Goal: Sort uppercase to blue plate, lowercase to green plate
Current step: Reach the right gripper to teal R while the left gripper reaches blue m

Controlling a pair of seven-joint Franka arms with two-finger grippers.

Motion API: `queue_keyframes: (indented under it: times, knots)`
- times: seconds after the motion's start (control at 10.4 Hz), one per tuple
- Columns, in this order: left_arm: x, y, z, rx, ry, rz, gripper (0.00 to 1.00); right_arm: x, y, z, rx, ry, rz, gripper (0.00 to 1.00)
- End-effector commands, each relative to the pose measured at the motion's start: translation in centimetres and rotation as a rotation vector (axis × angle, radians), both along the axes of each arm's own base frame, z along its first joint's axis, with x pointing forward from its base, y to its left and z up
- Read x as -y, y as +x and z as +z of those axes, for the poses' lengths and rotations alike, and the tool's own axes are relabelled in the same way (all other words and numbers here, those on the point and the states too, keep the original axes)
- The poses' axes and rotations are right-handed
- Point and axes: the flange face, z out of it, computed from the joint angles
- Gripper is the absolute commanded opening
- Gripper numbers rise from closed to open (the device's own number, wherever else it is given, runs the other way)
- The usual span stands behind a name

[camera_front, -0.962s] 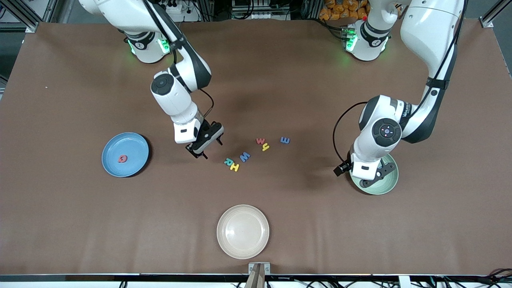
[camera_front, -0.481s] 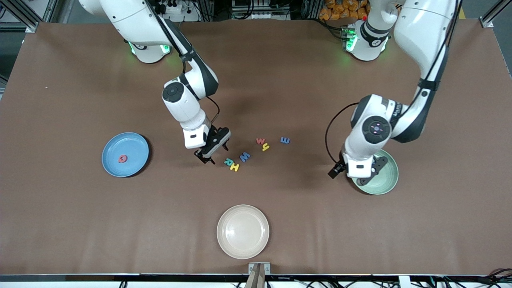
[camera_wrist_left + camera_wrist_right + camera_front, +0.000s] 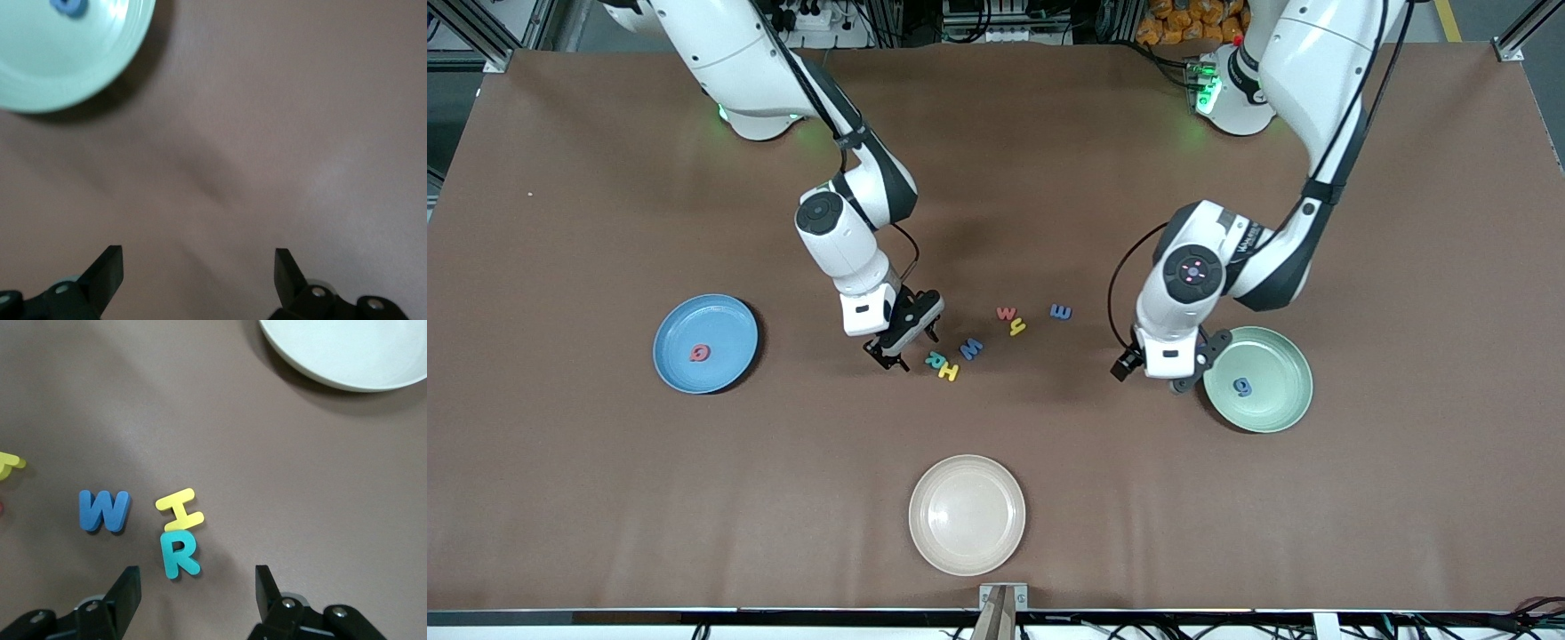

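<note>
the right gripper (image 3: 905, 340), jaws spread, hangs beside the light, soft green r (image 3: 178, 554); pinch its thin edges. the left gripper (image 3: 1172, 373) moves, jaws spread, away from the green plate (image 3: 1288, 404).

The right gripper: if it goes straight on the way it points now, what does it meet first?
Most likely the green R. The right gripper points down at the table with open jaws, and the R lies nearest between them, touching the yellow H. Its height is unclear.

I count three plates: one blue plate (image 3: 733, 320), one green plate (image 3: 1280, 364), one cream plate (image 3: 967, 514). Eight foam letters: four capitals (image 3: 971, 348), four small ones (image 3: 1007, 313). Two grippers.
</note>
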Motion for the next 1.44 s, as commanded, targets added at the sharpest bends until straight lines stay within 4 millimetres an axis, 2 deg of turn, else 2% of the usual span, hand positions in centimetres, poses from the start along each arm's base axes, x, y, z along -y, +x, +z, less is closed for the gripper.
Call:
queue_keyframes:
  times: [0.0,0.19,0.48,0.77,1.15,1.35]
  knots:
    - [3.4,-1.9,-0.7,0.002,0.006,0.09,1.0,-0.9,0.4,-0.5,0.017,0.012,0.003,0.77]
    - [5.5,-3.3,-1.6,-0.01,-0.012,0.16,1.0,-1.5,0.4,-0.9,0.018,0.014,0.007,0.76]
    - [6.5,-3.4,-1.5,0.023,-0.082,0.279,1.0,-1.6,0.7,-2.1,0.03,0.017,0.004,0.76]
    - [8.6,-5.3,-3.2,0.024,-0.11,0.34,1.0,-1.9,0.7,-2.5,0.037,0.02,0.007,0.75]
    - [9.6,-6.6,-5.5,0.002,-0.099,0.414,1.0,-2.8,0.4,-2.7,0.037,0.029,0.001,0.73]
    - [10.1,-7.8,-6.2,-0.009,-0.087,0.405,1.0,-2.7,0.3,-3.7,0.045,0.032,-0.004,0.73]
